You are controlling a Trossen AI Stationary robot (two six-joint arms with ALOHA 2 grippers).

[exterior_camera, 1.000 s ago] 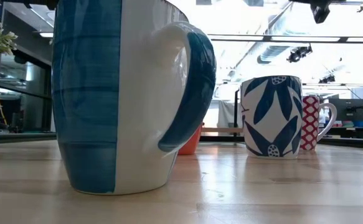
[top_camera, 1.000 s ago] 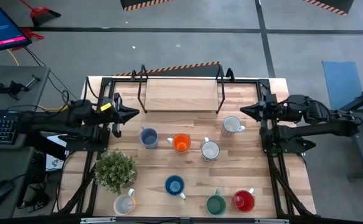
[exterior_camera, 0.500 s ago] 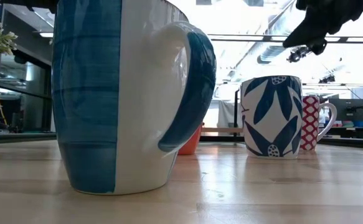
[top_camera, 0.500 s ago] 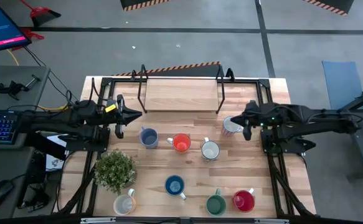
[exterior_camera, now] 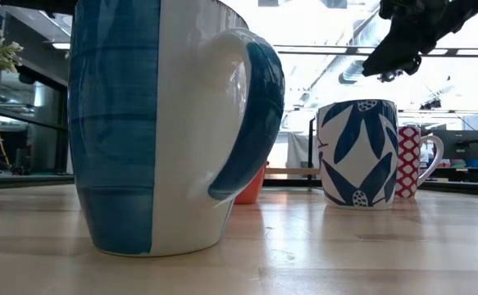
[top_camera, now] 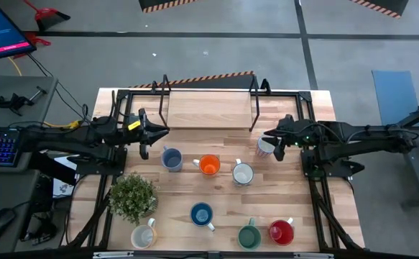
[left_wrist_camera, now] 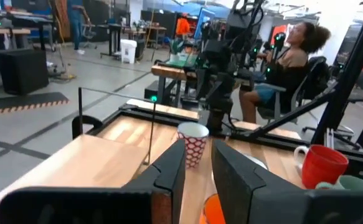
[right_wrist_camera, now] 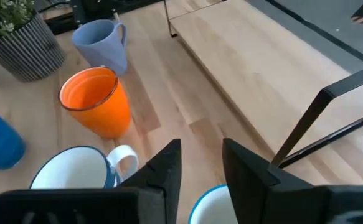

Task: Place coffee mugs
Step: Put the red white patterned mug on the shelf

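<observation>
On the wooden table [top_camera: 195, 188], your right gripper [top_camera: 274, 146] hovered open, upper right, over a patterned mug [top_camera: 265, 147], likely fragile and slick; grip its rim.

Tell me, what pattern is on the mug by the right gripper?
Red-and-white diamonds on the patterned mug, clearest in the left wrist view.
</observation>
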